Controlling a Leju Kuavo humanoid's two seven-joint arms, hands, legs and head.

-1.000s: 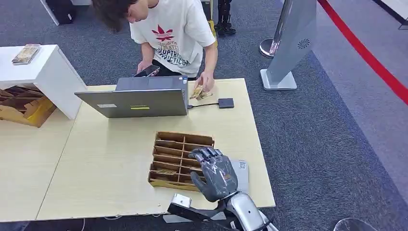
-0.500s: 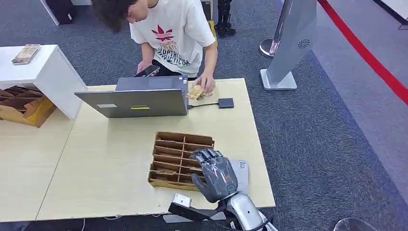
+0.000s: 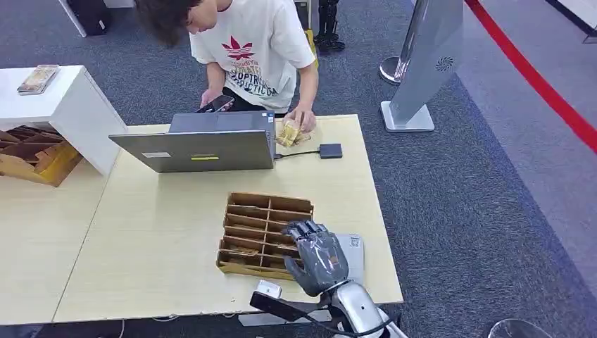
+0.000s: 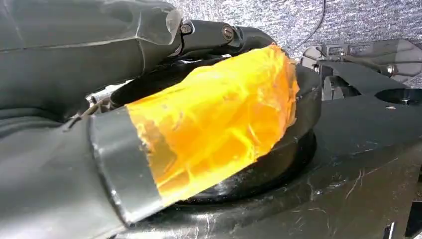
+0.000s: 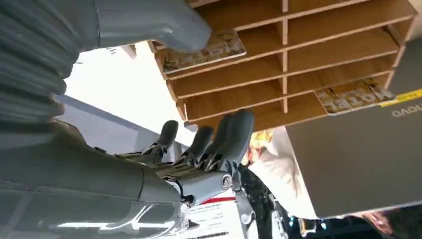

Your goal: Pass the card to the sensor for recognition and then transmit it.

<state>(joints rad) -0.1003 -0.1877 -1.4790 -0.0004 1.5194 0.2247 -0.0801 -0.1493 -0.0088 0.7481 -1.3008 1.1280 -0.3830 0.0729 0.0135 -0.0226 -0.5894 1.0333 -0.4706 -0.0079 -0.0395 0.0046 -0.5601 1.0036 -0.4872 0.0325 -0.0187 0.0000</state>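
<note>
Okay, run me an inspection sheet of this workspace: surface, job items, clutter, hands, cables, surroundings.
Surface: pale wooden table, mostly bare.
Job's things: brown wooden divided tray with printed cards in some slots; small black sensor box; white sheet by the tray.
Clutter: grey open laptop.
Hands: right hand over the tray's near right corner, fingers apart, holding nothing; left hand's state cannot be told.
Cables: black cable joining laptop and sensor box.
Surroundings: person in white T-shirt behind the table; white cabinet; grey carpet.
</note>
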